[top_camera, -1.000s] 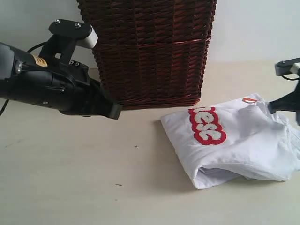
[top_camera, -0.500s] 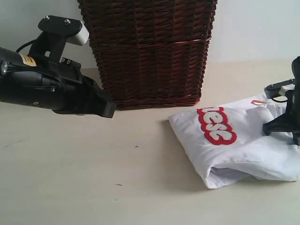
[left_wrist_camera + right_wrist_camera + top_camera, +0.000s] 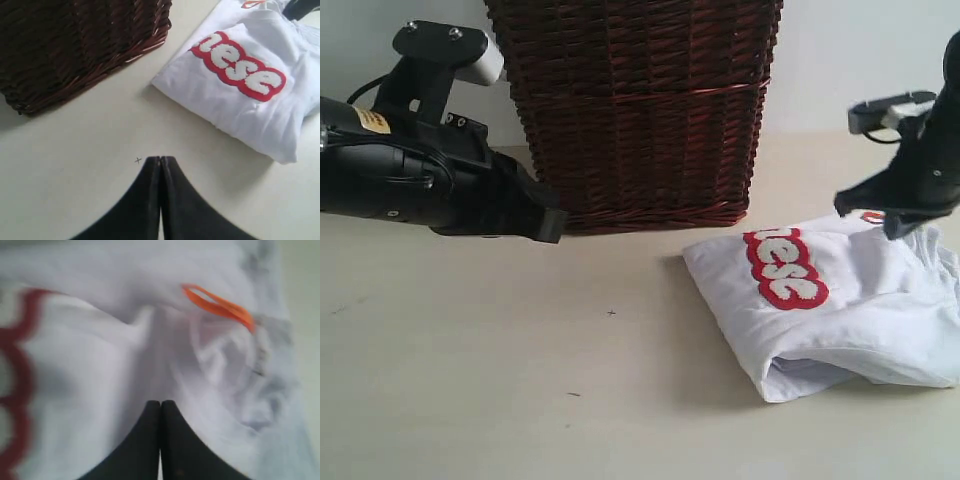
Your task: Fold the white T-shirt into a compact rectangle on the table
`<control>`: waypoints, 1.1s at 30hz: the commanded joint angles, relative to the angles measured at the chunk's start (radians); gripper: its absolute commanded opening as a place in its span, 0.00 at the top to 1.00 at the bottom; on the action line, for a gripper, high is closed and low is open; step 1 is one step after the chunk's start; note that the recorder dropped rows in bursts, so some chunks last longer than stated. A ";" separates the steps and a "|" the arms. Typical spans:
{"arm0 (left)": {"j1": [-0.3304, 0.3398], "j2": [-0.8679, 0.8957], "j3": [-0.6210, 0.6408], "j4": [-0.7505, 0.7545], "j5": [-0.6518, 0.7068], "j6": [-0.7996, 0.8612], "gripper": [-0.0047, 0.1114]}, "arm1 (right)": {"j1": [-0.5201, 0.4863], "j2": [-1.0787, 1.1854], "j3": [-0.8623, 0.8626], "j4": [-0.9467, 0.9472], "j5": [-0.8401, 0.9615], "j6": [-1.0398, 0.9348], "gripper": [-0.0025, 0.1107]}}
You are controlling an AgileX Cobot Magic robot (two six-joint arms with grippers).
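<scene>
The white T-shirt (image 3: 850, 305) lies folded in a thick bundle on the table (image 3: 500, 380), right of centre, with red-outlined letters (image 3: 785, 268) facing up. My right gripper (image 3: 898, 226) hovers shut just above the shirt's far edge, near the orange neck tag (image 3: 220, 305). In the right wrist view its jaws (image 3: 160, 403) are pressed together over white cloth (image 3: 100, 370), with nothing pinched between them. My left gripper (image 3: 554, 224) is shut and empty, held above bare table well left of the shirt (image 3: 240, 85). Its closed tips (image 3: 160, 159) point toward a small cross mark.
A tall dark brown wicker basket (image 3: 635, 110) stands at the back centre, between the two arms and close to the left gripper. It also shows in the left wrist view (image 3: 75, 45). Bare tabletop (image 3: 75, 150) spreads left and in front of the shirt.
The shirt slid a little to the right. The right gripper then rose off the cloth, still shut. The left arm drew back slightly to the left.
</scene>
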 commanded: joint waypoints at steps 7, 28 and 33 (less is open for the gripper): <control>-0.002 -0.141 0.067 -0.027 -0.072 0.005 0.96 | 0.086 0.122 0.193 0.720 -0.193 -0.568 0.98; -0.002 -0.474 0.150 -0.058 -0.035 -0.004 0.96 | 0.259 -0.127 0.271 0.332 -0.082 -0.139 0.98; -0.002 -0.517 0.160 -0.073 -0.040 -0.004 0.96 | 0.282 -0.122 0.455 0.359 -0.258 -0.147 0.98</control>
